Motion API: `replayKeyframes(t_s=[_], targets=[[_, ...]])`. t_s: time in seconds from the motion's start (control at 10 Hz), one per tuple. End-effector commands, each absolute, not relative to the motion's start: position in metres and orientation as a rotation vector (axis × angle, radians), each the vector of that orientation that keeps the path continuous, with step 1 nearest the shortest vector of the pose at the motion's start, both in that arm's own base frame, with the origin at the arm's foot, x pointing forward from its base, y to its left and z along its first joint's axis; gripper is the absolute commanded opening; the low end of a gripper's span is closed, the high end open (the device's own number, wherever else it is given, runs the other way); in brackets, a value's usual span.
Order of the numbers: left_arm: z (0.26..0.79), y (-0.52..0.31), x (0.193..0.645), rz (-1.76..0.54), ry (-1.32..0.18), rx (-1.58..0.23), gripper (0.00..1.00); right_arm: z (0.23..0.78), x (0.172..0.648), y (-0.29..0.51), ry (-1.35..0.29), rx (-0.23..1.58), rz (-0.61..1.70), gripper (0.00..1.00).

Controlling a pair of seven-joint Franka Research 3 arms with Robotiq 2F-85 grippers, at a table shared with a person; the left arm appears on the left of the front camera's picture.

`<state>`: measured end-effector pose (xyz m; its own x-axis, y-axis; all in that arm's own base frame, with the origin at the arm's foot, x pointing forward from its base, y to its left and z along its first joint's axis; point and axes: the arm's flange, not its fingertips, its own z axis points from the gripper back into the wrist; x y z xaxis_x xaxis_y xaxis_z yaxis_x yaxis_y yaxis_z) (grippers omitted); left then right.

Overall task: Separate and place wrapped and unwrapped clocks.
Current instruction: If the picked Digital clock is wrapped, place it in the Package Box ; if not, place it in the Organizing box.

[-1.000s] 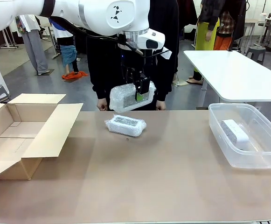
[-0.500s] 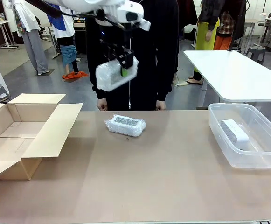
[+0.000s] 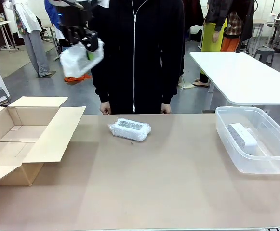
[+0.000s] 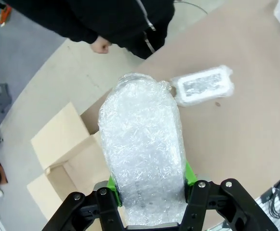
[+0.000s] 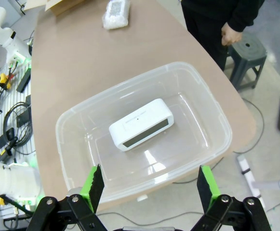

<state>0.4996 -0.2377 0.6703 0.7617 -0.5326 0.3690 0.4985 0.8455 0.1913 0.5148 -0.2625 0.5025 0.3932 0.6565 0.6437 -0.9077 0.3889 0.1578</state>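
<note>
Brown bench (image 3: 168, 187), person in black (image 3: 140, 48) at its far edge. One wrapped clock (image 3: 77, 60) is clamped in the left end effector (image 3: 88, 48), high in the air on the open cardboard box (image 3: 14, 139) side. A second wrapped clock (image 3: 130, 129) lies mid-bench. The bare white clock (image 5: 140, 124) lies inside the clear plastic bin (image 5: 197, 91), and the right end effector (image 5: 149, 185) hangs over it, jaws spread wide and empty.

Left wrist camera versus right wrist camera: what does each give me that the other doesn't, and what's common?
Left wrist: left hand shut on a wrapped clock, plus the open cardboard box. Right wrist: open right hand over the clear bin holding the bare clock. Both: the other wrapped clock lying on the table, and the person.
</note>
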Motion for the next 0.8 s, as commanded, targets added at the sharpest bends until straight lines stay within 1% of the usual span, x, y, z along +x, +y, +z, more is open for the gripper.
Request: replayKeyframes(t_s=[0.0,0.2,0.7], targets=[[0.667,-0.194,0.476,-0.512,-0.52,0.066,0.53,0.501,0.514,-0.261,-0.535,0.543,1.067,1.0],[0.664,-0.15,0.468,-0.468,-0.55,0.065,0.53,0.501,0.514,-0.261,-0.535,0.543,1.067,1.0],[0.598,-0.058,0.457,-0.355,-0.518,0.054,0.53,0.501,0.514,-0.261,-0.535,0.543,1.067,1.0]])
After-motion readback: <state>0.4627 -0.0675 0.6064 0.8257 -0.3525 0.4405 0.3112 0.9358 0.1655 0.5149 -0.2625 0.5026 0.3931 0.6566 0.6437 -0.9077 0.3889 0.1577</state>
